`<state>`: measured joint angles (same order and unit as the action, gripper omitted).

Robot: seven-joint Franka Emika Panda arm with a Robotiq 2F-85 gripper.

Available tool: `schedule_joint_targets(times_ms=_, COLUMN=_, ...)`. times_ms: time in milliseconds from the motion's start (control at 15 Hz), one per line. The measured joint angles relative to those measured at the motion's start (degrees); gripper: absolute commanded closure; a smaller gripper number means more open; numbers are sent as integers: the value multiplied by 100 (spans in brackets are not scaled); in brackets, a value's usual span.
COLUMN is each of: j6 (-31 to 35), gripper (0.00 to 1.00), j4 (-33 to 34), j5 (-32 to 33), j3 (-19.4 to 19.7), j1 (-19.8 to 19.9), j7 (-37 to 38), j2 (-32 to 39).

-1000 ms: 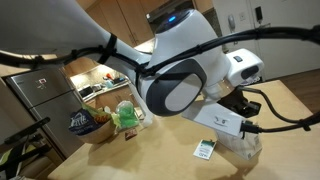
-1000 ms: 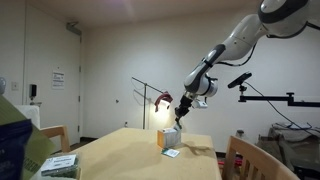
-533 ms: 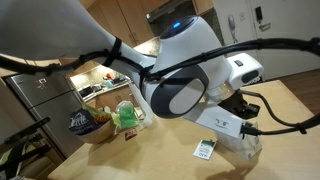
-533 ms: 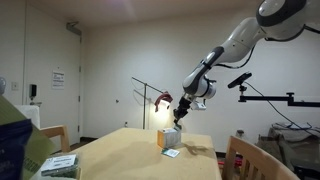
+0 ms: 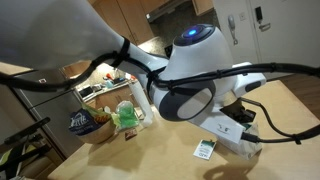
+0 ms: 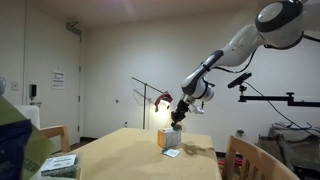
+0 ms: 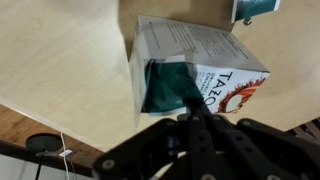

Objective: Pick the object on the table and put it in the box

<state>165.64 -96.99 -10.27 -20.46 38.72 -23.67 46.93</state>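
Your white, jointed robot arm (image 6: 228,48) slopes down from the upper right in an exterior view, with the wrist angled downward. Its black two-fingered gripper (image 6: 176,114) points down. In the wrist view the fingers (image 7: 200,122) are pressed together, with no gap between the tips. Up close, the arm's bulky white links (image 5: 190,60) fill the frame.

In an exterior view, a white packet with green print (image 5: 205,150) lies flat on the wooden table (image 5: 150,160). A dark snack bag (image 5: 80,122) stands at 9 o'clock from a green bag (image 5: 127,115). A steel refrigerator (image 5: 40,95) stands at 10 o'clock from the snack bag.
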Motion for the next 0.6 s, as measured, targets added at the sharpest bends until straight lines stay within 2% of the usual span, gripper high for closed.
schedule_joint_targets(times_ms=200, j6=-262, gripper=100, j4=123, j5=-8, j3=-88, j1=166, j7=-9, j2=76)
schedule_joint_targets(times_ms=467, j6=-451, gripper=100, j4=227, j5=-17, j3=8, j1=203, j7=-7, j2=76)
schedule_joint_targets(times_ms=533, j6=-456, gripper=75, j4=245, j5=-17, j3=47, j1=196, j7=-4, j2=76)
schedule_joint_targets(times_ms=600, j6=-458, gripper=73, j4=265, j5=-17, j3=92, j1=184, j7=-1, j2=76)
